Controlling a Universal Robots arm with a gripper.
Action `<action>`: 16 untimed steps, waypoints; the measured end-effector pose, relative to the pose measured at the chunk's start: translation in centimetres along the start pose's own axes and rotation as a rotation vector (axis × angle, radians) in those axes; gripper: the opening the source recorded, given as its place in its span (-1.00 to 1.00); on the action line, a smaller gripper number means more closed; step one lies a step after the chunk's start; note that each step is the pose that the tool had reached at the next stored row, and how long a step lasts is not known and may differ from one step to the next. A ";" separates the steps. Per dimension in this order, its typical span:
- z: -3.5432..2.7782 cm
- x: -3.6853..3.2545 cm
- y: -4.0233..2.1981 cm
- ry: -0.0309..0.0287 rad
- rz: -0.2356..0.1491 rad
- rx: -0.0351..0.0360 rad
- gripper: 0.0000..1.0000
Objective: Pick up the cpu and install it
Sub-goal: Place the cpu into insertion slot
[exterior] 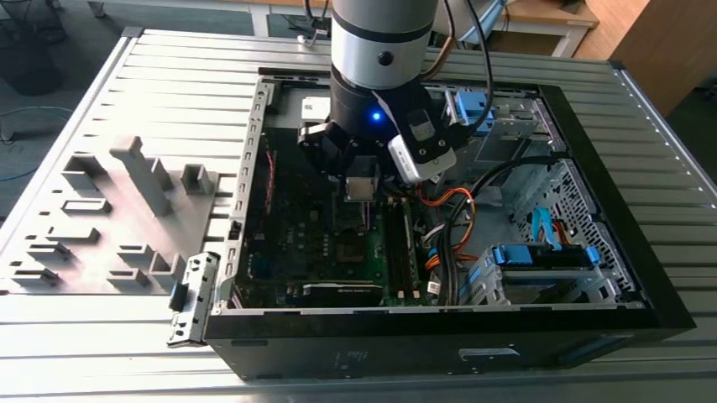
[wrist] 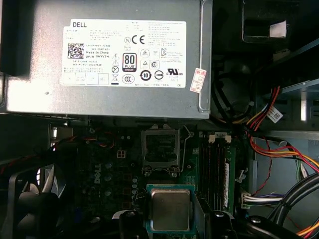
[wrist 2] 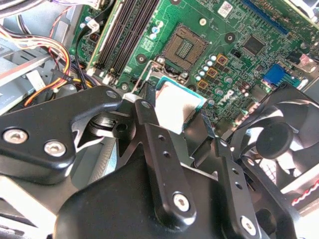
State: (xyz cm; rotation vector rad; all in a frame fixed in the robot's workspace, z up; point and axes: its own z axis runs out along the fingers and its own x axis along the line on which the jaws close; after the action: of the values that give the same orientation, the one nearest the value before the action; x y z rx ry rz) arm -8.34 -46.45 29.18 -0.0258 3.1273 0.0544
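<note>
We are looking into the open computer case (exterior: 426,336), over the green motherboard (wrist 2: 234,74). The gripper (wrist: 172,224), partly open, is pinching the cpu (wrist: 170,209) by its edges, hanging near the empty socket (wrist: 160,148). Risk, we are judging: tilted or offset seating bending socket pins.

- Arm (exterior: 379,34): a round silver-grey tube ringed by a black band, with a black wrist section carrying a small blue light (exterior: 377,117).
- White-and-black box (exterior: 417,153) mounted at the wrist, with dark cables (exterior: 483,46) alongside.
- Gripper (wrist 2: 174,112): matte black linkage plates with silver screws (wrist 2: 55,148).
- Fingers (wrist 2: 158,144): narrow black bars with small holes.
</note>
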 end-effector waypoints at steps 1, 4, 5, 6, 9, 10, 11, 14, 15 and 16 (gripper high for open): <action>0.00 0.00 0.00 0.0000 0.000 0.0000 -0.05; 0.10 0.06 0.00 -0.0007 0.000 -0.0005 -0.05; 0.18 0.10 0.00 -0.0013 0.000 -0.0003 -0.05; 0.29 0.15 -0.01 -0.0022 0.000 0.0001 -0.05; 0.63 0.31 -0.02 -0.0043 0.000 0.0001 -0.05; 0.70 0.39 -0.02 -0.0053 0.000 0.0001 -0.05; 0.78 0.45 -0.02 -0.0067 0.000 0.0001 -0.05; 0.81 0.46 -0.02 -0.0074 0.000 -0.0011 -0.05; 0.82 0.46 -0.02 -0.0075 0.000 -0.0015 -0.05; 0.81 0.46 -0.02 -0.0074 0.000 -0.0016 -0.05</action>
State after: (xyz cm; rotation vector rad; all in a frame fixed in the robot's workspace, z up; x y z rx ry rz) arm -8.79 -46.45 28.36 -0.0258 3.1199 0.0569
